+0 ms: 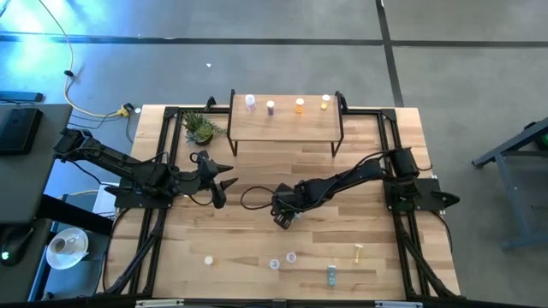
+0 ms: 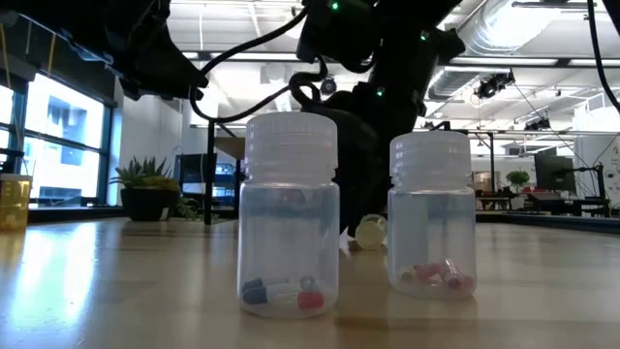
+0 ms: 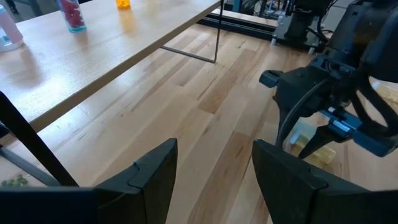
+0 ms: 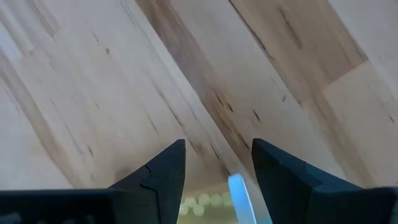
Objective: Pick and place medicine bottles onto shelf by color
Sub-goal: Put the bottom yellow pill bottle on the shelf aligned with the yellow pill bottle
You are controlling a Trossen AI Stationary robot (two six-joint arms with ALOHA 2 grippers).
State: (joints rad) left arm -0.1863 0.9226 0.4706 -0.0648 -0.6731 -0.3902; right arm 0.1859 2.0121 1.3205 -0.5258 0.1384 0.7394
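Note:
The shelf [image 1: 285, 122] stands at the table's far side with several bottles on it, pink [image 1: 250, 101] at the left through orange [image 1: 300, 104] to yellow [image 1: 324, 103]. My right gripper [image 1: 282, 217] points steeply down at mid-table, open, with its fingers on either side of a yellowish bottle [image 4: 211, 200] that lies on its side on the wood [image 3: 309, 148]. I see no touch between them. My left gripper [image 1: 226, 183] hangs open above the table left of centre, holding nothing. Several more bottles stand near the front edge, two of them [image 2: 289, 213] [image 2: 433, 213] close to the low camera.
A small potted plant [image 1: 199, 128] sits left of the shelf. The shelf's thin black legs [image 3: 216, 34] stand near my left gripper's line of sight. Loose bottles [image 1: 208, 259] [image 1: 330, 274] [image 1: 358, 251] are spread along the near edge. Bare wood lies between the arms and the shelf.

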